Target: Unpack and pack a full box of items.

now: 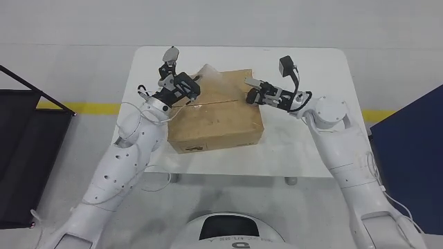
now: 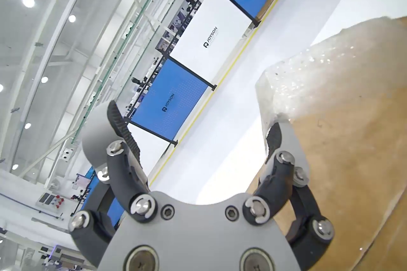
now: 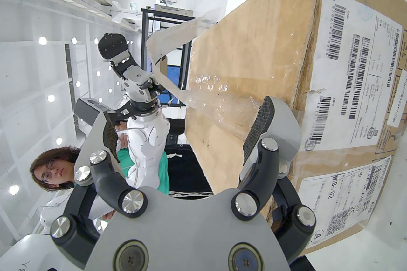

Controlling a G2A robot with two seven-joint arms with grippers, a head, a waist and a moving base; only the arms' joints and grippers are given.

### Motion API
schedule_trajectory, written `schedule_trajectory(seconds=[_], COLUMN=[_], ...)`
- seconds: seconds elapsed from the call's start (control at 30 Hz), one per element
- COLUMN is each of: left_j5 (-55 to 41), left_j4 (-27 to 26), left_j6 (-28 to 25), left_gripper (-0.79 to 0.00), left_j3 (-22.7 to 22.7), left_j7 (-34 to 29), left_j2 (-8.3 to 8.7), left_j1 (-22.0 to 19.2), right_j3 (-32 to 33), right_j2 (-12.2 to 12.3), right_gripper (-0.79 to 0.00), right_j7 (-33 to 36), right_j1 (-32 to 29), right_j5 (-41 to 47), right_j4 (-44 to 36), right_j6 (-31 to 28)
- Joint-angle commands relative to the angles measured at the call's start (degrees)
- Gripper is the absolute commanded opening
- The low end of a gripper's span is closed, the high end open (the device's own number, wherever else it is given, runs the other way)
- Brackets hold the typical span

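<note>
A brown cardboard box (image 1: 214, 121) with white labels sits in the middle of the white table (image 1: 311, 76). A strip of clear tape (image 1: 208, 75) stands peeled up from the box's top at the far left corner. My left gripper (image 1: 185, 83) is at that corner, open. In the left wrist view (image 2: 194, 123) one of its fingers (image 2: 276, 138) touches the tape's (image 2: 324, 75) lower end above the box top (image 2: 349, 164). My right gripper (image 1: 251, 91) hovers open at the box's far right edge. Its own view (image 3: 187, 123) has it over the taped seam of the box (image 3: 254, 40), with the lifted tape (image 3: 171, 34) and the left gripper (image 3: 151, 84) beyond.
The box takes up most of the table's middle, leaving bare strips at the right side and along the far edge. A black-framed stand (image 1: 28, 145) is on the floor to the left, and a blue panel (image 1: 415, 152) to the right.
</note>
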Motion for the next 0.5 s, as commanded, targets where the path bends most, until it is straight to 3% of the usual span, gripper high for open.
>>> schedule_trajectory(seconds=[0.0,0.2,0.47], left_j5=[0.4,2.0,3.8], left_j4=[-0.1,0.0,0.1], left_j6=[1.6,6.4,8.1], left_gripper=[0.0,0.0,0.0], left_j3=[-0.9,-3.3,-5.1], left_j7=[0.5,2.2,4.7], left_j2=[0.09,0.29,0.5], left_j1=[0.9,3.4,5.9], right_j3=[0.0,0.0,0.0], right_j2=[0.0,0.0,0.0], right_gripper=[0.0,0.0,0.0], right_j7=[0.0,0.0,0.0], right_j1=[0.0,0.0,0.0], right_j5=[0.0,0.0,0.0], right_j4=[0.0,0.0,0.0], right_j6=[0.0,0.0,0.0])
